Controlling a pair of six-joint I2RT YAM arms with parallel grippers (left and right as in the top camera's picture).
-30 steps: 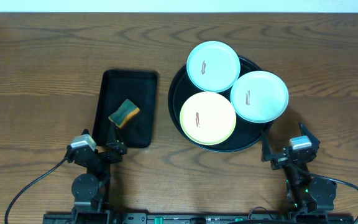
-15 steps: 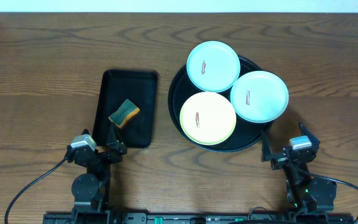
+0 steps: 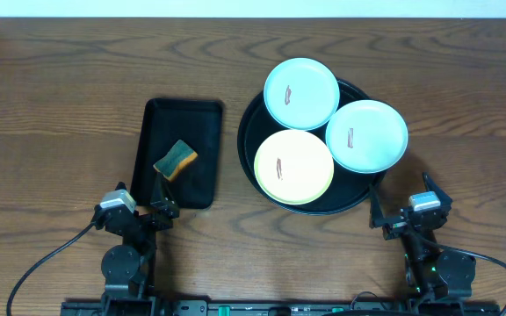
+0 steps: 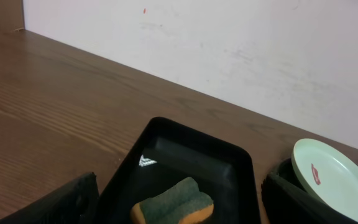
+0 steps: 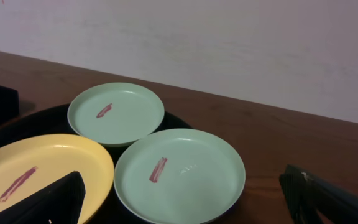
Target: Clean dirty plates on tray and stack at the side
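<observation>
Jaws wide, sponge (image 3: 175, 159) in rectangular tray (image 3: 184, 121)

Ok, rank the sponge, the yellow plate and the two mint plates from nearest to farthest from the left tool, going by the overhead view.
From the left tool:
1. Sponge, in the small tray just ahead.
2. Yellow plate, front left of the round tray.
3. Back mint plate, at that tray's far edge.
4. Right mint plate, over its right rim.
</observation>
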